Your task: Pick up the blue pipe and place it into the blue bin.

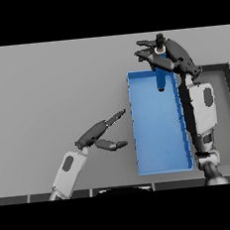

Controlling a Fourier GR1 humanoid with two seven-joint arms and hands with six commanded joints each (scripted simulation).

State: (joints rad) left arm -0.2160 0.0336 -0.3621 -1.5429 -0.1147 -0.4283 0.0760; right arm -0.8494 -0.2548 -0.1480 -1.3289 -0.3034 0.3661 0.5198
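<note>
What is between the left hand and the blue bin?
Nothing. In the head view, only bare grey table lies between the left hand and the blue bin.

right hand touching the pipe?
Touching. Head view: the right hand has its fingers curled round the top of the blue pipe, which hangs upright over the far end of the bin.

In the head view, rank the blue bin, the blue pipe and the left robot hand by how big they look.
1. Blue bin, by far the largest.
2. Left robot hand, fingers spread.
3. Blue pipe, smallest as seen, though the right robot hand covers its upper part, so its full length is unsure.
</note>
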